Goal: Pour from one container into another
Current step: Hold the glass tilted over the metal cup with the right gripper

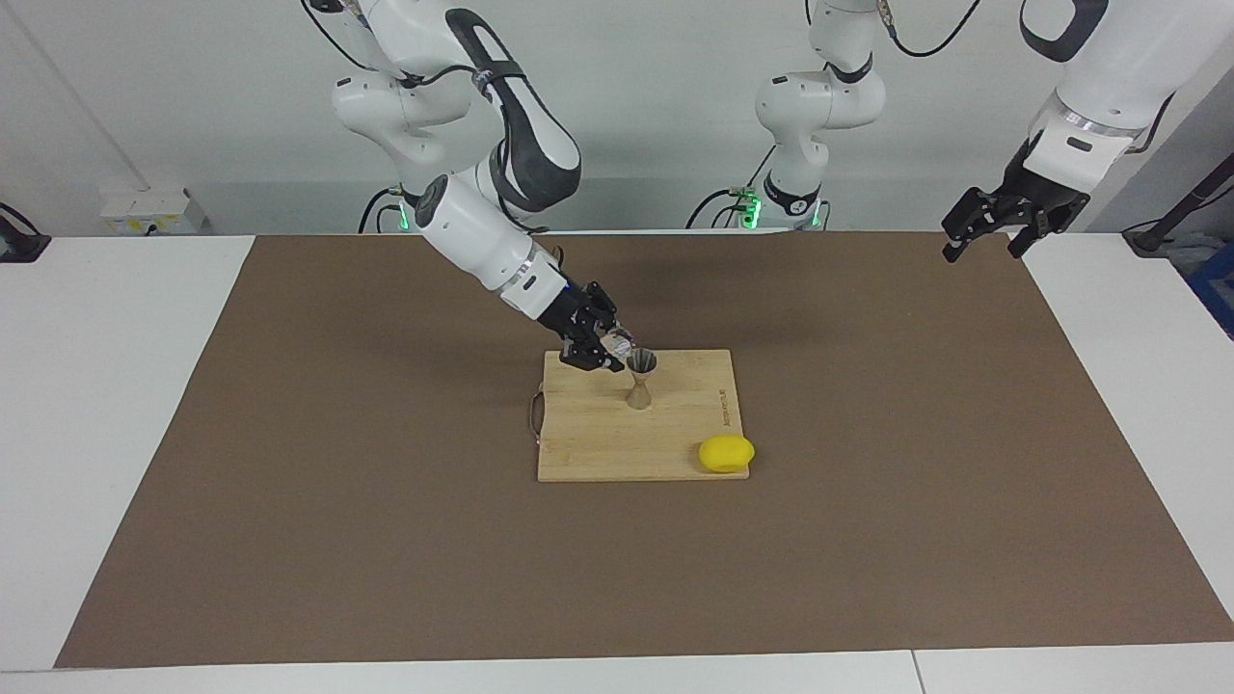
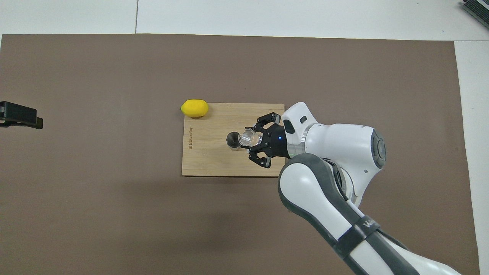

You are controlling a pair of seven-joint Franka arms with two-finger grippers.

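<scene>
Nearest the robots on the wooden cutting board [image 1: 598,443], the right gripper [image 1: 609,349], reaching down from the right arm's end, fingers pinching the clear glass cup [image 1: 620,344] and holding it tipped, its mouth leaning at the rim of the steel jigger [image 1: 640,379]; seen from overhead, cup [image 2: 247,137] overlapping the edge of the jigger's open top [image 2: 232,140], gripper [image 2: 255,141] just beside it on the right arm's side; whether glass and steel actually touch, impossible to tell; no stream or contents visible either; judged the pouring step itself, well into the task, with cup already lifted, carried over and tilted; next move likely calling for a steady wrist roll, either further over to empty the cup or back upright once drained, keeping the lip over the narrow cone without nudging it; jigger standing upright near the middle of the board on a small foot, likely easy to tip if bumped; farther from the robots, a yellow lemon [image 1: 726,453] at the board's corner toward the left arm's end, partly overhanging the brown mat [image 1: 289,482] that covers the counter; left gripper [image 1: 985,229] waiting in the air, well apart, over the mat's edge at the left arm's end, fingers spread and holding nothing
</scene>
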